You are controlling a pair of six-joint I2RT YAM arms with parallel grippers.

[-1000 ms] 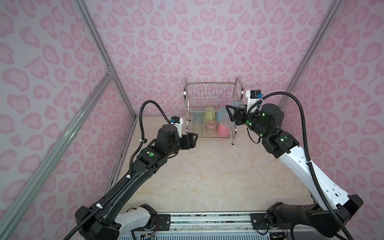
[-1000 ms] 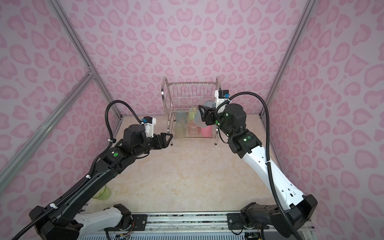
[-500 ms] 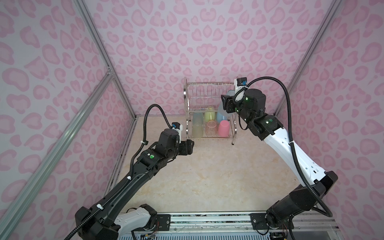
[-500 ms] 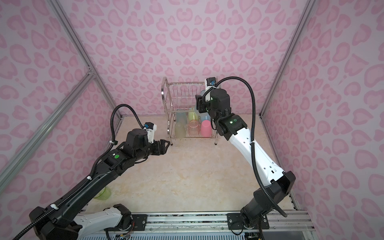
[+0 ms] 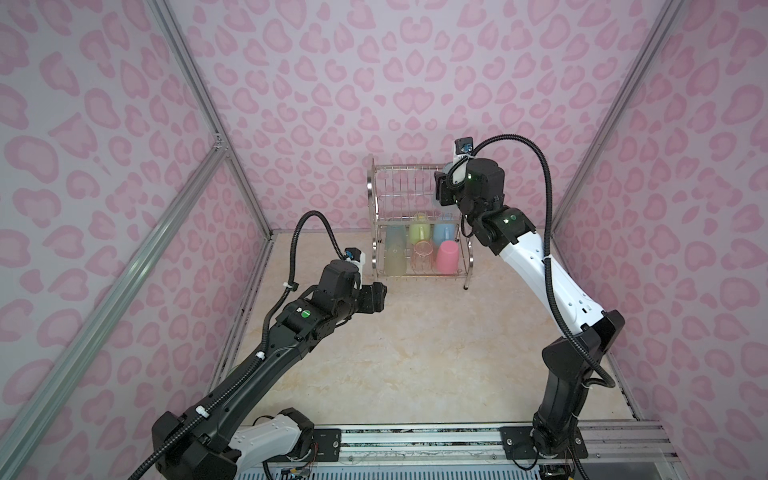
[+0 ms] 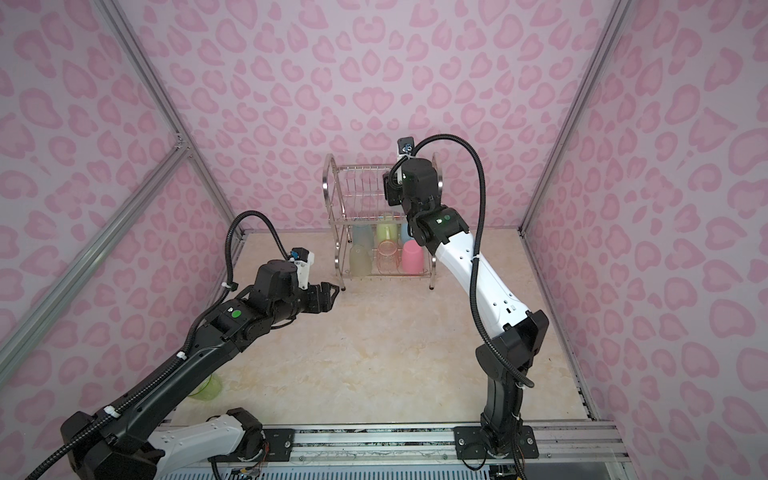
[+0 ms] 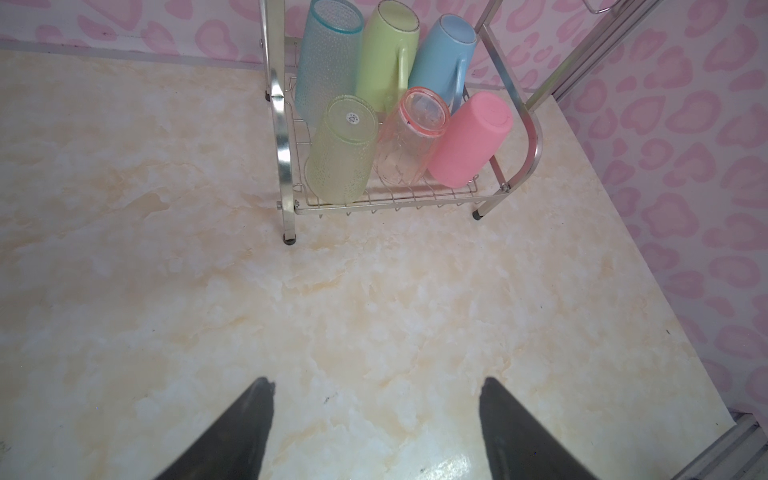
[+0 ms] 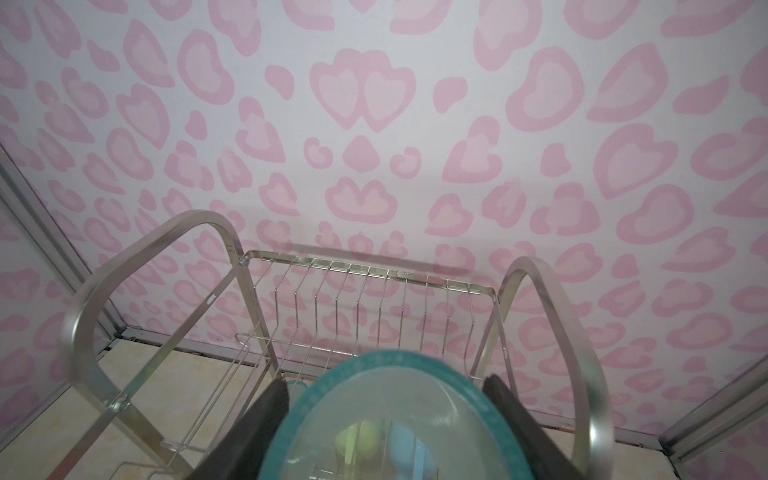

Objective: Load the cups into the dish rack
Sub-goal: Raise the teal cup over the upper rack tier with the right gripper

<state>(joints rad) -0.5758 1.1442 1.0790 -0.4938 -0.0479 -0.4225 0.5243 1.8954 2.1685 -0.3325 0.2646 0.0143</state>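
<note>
Lower frame: right gripper (image 8: pixel 386 387) clamps pale blue tumbler (image 8: pixel 390 419) by dish rack (image 8: pixel 137 249) top tier, left gripper (image 7: pixel 376 384) wide and empty; released tumbler may tip between thin wires.

Bright even light, faint soft shadows, glare on the tabletop (image 7: pixel 436 461), wide-angle bending at edges.

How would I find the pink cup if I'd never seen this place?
Find the shiny wire dish rack by the back wall and look at its bottom shelf. In both top views the pink tumbler stands upside down at the right end of the front row, beside the see-through orange-pink tumbler. It alone is solid pink, with no handle.
</note>
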